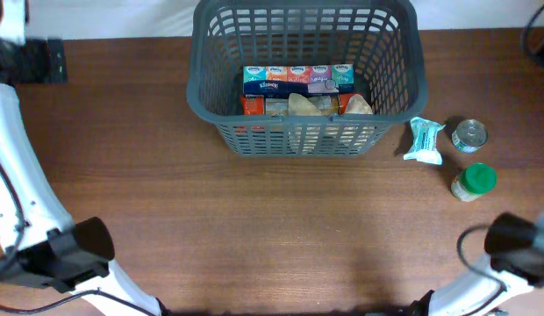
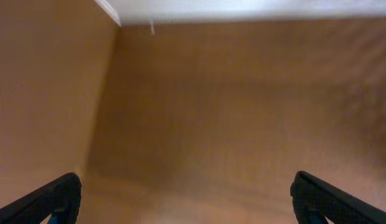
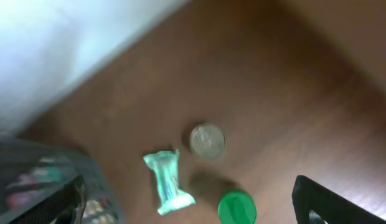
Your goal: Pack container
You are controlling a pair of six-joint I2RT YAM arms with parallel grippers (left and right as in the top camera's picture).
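Hazards, as I assessed them: the container (image 1: 195, 92) stood at the far side of the table (image 1: 254, 228), already holding a row of tissue packs (image 1: 298, 77) and other groceries I could not identify. Three items lay unpacked to the right of the container: a teal packet (image 1: 425, 140) just beside its right wall, a tin can (image 1: 469, 135) further right, and a green-lidded jar (image 1: 473, 182) right of and nearer than the container. They sat close together, so I judged that a descent onto one could knock a neighbour. The round can and jar might roll or topple, and the soft packet might slip from a shallow pinch. A low carry could also catch the container's rim. The left gripper (image 2: 187, 202), well to the left of the container, had its fingers spread wide, holding and touching nothing. The right gripper (image 3: 188, 202), well to the right of the container and the three items, was likewise spread wide and empty.
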